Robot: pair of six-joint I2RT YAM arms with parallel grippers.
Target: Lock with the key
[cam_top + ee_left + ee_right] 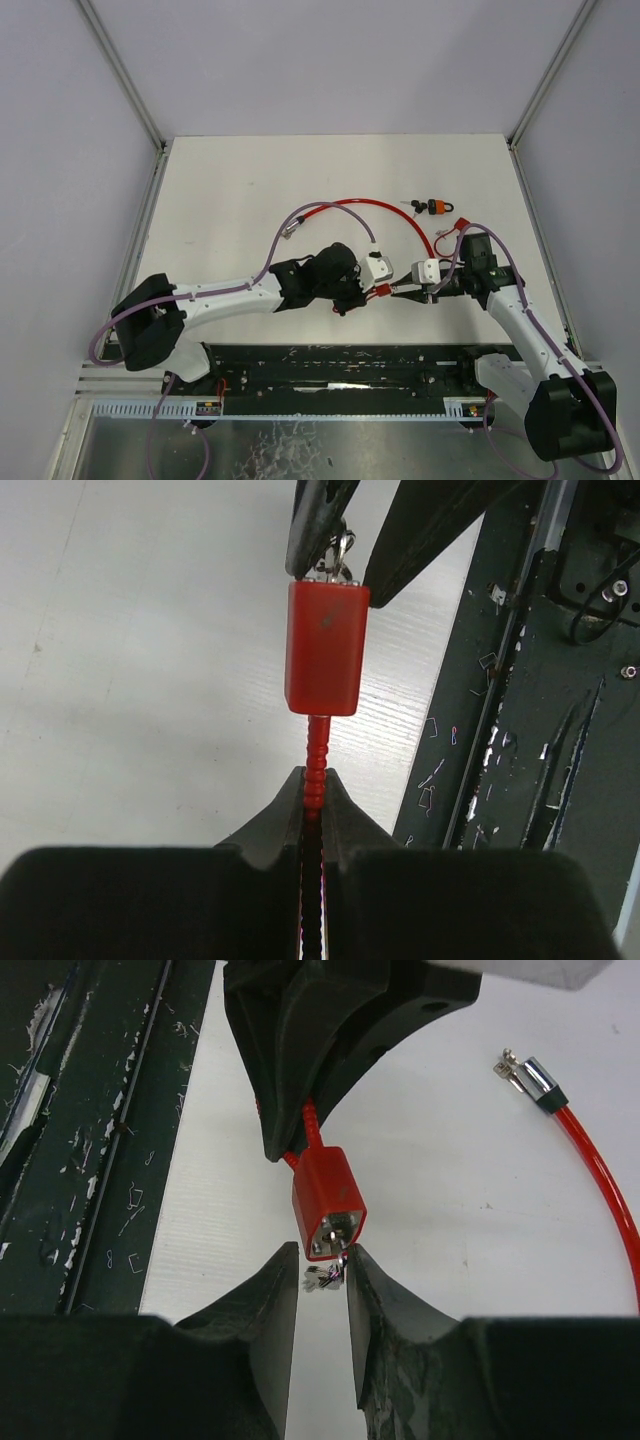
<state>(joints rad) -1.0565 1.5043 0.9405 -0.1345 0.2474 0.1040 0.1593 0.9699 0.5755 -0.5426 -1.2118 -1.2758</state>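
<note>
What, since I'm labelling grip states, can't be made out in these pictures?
Key: left wrist view, mostly hidden between the fingers of the right gripper; grip unclear.
Red cable: left wrist view, swallowed by the shut left gripper.
Orange-tagged item: top view, too small to identify.

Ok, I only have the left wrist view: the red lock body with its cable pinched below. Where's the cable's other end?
Observer: The cable makes a small loop back to the lock body; the cable that arcs across the table is a separate one.
Operator: Is a key in the lock?
Observer: Yes, the right wrist view shows a key in the body's end face, between the fingers of the right gripper; I cannot tell whether they grip it.
</note>
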